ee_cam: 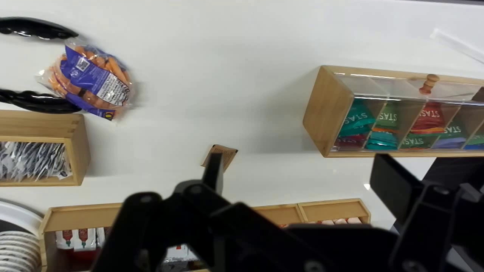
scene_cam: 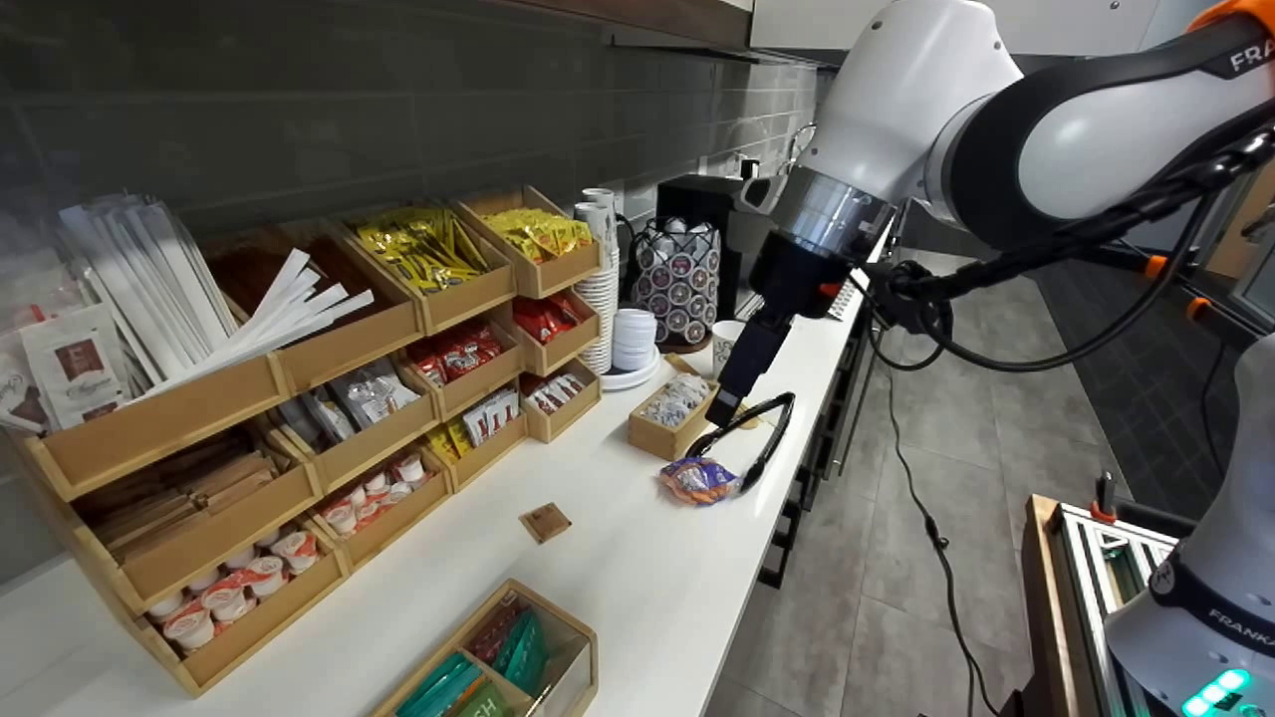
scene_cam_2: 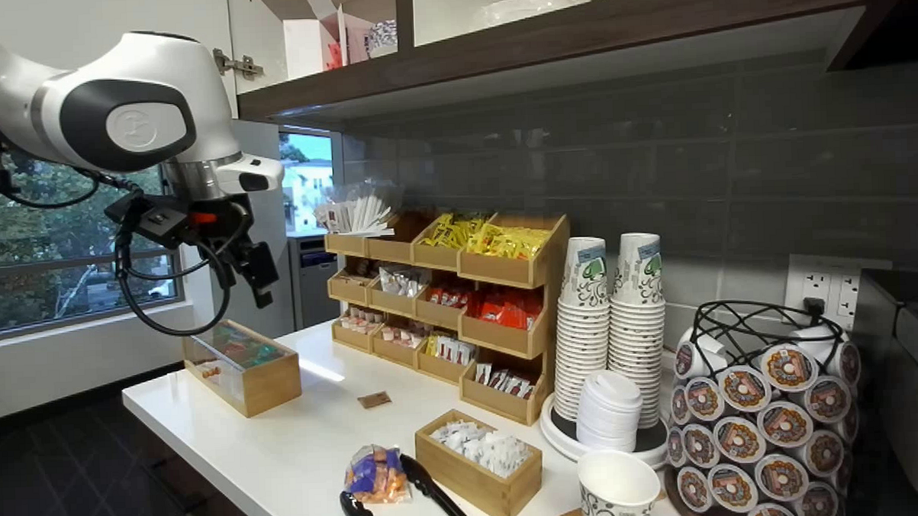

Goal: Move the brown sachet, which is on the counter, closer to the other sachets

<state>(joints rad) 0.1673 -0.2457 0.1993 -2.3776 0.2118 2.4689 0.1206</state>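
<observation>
Brown sachet [scene_cam: 546, 522], one: on counter [scene_cam: 642, 568], apart from tiered rack [scene_cam_2: 439, 314]; jaws spread, empty; grasp and move seemingly outstanding.

In the wrist view, packets [ee_cam: 429, 118] at three o'clock read "STASH"; in an exterior view, "FRANK" marks the base [scene_cam: 1210, 568] at four o'clock, "FRA" the arm [scene_cam: 1116, 149] at two.

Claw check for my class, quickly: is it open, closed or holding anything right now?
Claw: open, jaws wide apart, holding nothing; the brown sachet lies on the counter.
</observation>
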